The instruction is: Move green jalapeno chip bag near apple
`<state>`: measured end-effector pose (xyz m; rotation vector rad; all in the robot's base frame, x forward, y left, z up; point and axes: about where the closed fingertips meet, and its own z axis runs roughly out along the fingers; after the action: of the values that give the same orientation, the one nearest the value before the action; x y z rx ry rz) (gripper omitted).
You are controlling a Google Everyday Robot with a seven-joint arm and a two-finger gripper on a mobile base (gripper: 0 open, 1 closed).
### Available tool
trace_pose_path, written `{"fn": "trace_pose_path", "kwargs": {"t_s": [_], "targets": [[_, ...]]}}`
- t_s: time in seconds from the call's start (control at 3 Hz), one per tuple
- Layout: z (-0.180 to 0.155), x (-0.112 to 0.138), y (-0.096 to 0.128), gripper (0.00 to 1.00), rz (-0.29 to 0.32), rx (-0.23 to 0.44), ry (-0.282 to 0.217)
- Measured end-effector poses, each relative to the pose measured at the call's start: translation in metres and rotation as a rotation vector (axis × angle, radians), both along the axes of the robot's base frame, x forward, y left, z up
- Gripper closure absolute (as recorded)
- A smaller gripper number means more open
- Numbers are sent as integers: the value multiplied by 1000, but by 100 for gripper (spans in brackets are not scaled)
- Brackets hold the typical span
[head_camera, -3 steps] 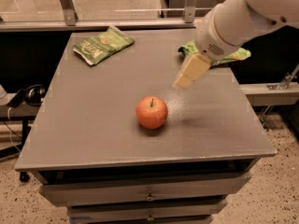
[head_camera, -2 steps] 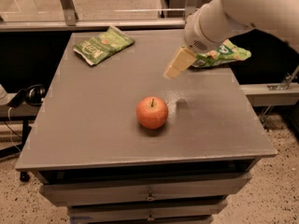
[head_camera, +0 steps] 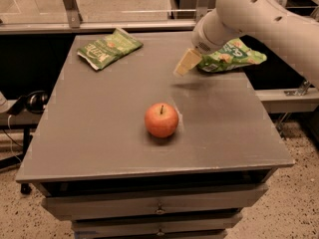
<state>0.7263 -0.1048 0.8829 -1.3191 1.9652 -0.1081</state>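
The apple (head_camera: 161, 120), round and red-orange with a short stem, sits near the middle of the grey table (head_camera: 99, 133). The green jalapeno chip bag (head_camera: 234, 56), bright light green and crinkly, lies at the table's far right edge, partly hidden behind my white arm. My gripper (head_camera: 186, 63) hangs above the table just left of the bag and beyond the apple. It holds nothing that I can see.
A flatter, duller olive-green bag (head_camera: 108, 49) with white lettering lies at the table's far left corner. My white arm (head_camera: 259, 19) reaches in from the upper right. Drawers (head_camera: 159, 210) sit under the tabletop. Black headphones (head_camera: 30, 102) lie left of the table.
My gripper has moved from beside the apple toward the back of the table, to the left of the bright green bag. The apple and both bags have stayed put.
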Motion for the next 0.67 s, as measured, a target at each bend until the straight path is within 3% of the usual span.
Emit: {"fn": "trace_pose_path", "kwargs": {"t_s": [0.67], "targets": [[-21, 32, -35, 0, -64, -28, 16]]}}
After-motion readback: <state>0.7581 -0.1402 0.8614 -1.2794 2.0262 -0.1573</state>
